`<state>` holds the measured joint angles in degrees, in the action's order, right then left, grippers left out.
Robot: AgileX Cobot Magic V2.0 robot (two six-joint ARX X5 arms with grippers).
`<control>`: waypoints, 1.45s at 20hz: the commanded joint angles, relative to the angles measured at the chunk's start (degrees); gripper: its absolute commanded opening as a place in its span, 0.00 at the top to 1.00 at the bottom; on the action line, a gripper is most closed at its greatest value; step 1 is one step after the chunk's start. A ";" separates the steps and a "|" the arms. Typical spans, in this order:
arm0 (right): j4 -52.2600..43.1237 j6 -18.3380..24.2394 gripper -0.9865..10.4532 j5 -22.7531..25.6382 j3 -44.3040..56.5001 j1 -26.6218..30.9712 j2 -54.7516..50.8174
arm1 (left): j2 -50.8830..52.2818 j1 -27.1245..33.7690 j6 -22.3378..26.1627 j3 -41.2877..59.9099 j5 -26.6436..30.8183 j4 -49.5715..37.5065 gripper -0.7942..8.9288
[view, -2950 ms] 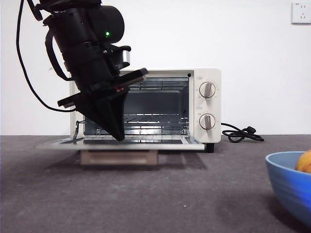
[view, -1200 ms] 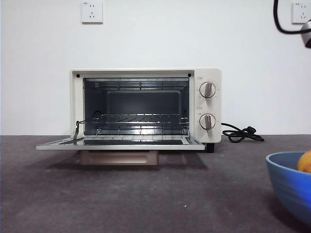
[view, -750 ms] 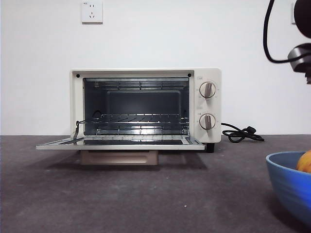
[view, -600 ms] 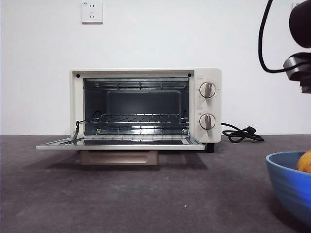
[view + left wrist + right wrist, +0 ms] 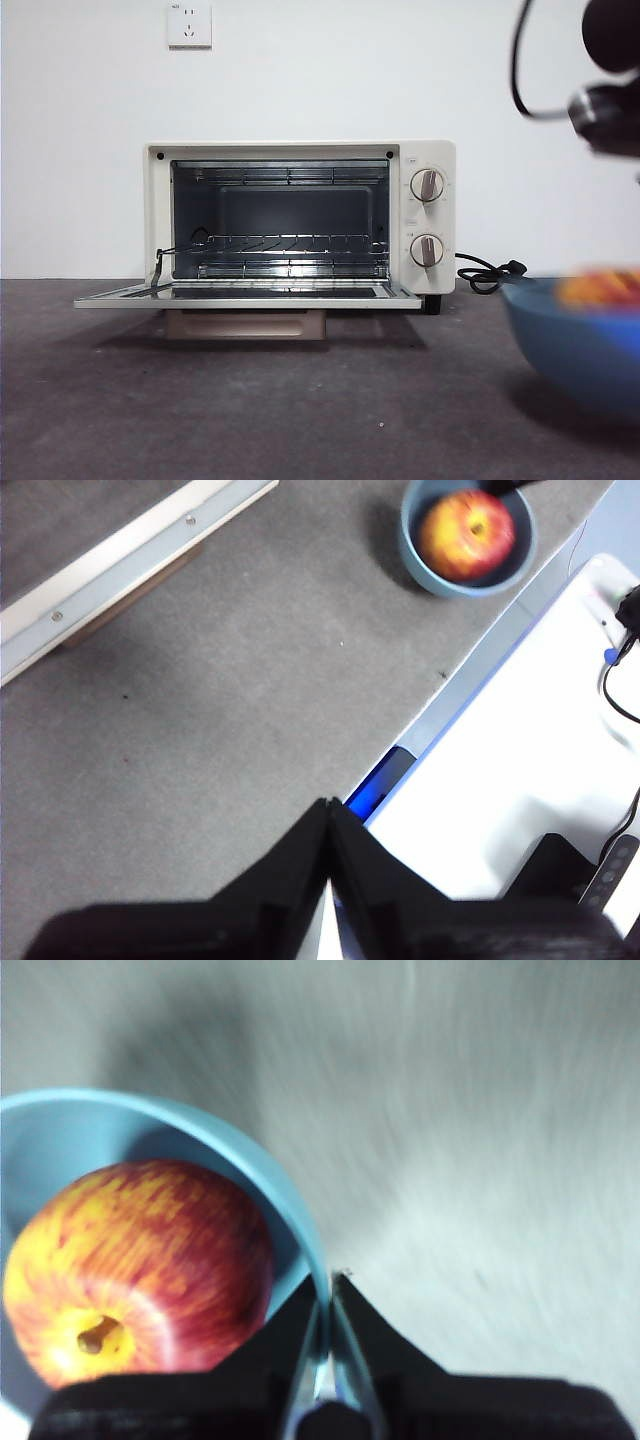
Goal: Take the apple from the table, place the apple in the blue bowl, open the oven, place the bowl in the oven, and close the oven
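Red apple (image 5: 135,1265) streaked yellow-orange, in the blue bowl (image 5: 290,1215) with its lighter blue inside. Cream-white oven (image 5: 300,215), beige knobs (image 5: 427,185); dark grey speckled table (image 5: 300,410). Black jaws.

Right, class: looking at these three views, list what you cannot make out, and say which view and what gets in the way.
- Blue bowl and apple, front view: smeared by motion blur and cut by the right edge.
- Oven, left wrist view: only the door's edge shows; the rest is out of frame.
- Right gripper, front view: only a blurred dark shape in the top corner.
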<state>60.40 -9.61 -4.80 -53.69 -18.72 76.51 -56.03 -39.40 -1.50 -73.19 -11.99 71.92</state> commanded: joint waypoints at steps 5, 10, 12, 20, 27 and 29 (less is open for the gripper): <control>0.39 -5.14 0.93 -4.15 -15.54 -1.55 4.33 | 1.97 -0.09 -2.10 -0.22 0.00 -0.07 0.92; 1.20 -8.70 0.93 -4.90 -30.23 -4.96 16.37 | 4.46 -0.09 -3.26 -0.22 0.02 1.68 0.92; 1.86 -10.21 0.93 -5.07 -37.18 -6.91 22.29 | 5.79 -0.09 -3.28 -0.22 0.04 2.29 0.92; 10.05 -16.98 0.93 -6.14 -64.02 -10.21 42.01 | 9.29 -0.07 -4.24 -0.22 2.19 3.48 0.92; 8.92 -27.54 0.93 -6.12 -69.48 -9.84 47.43 | 10.82 -0.07 -6.14 -0.22 8.04 3.54 0.92; 8.50 -29.53 0.93 -6.10 -69.48 -9.68 48.17 | 11.21 -0.07 -6.51 -0.22 10.69 3.54 0.92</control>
<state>69.36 -37.12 -10.55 -122.89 -28.42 123.87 -44.95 -39.40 -7.31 -73.19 -1.45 75.44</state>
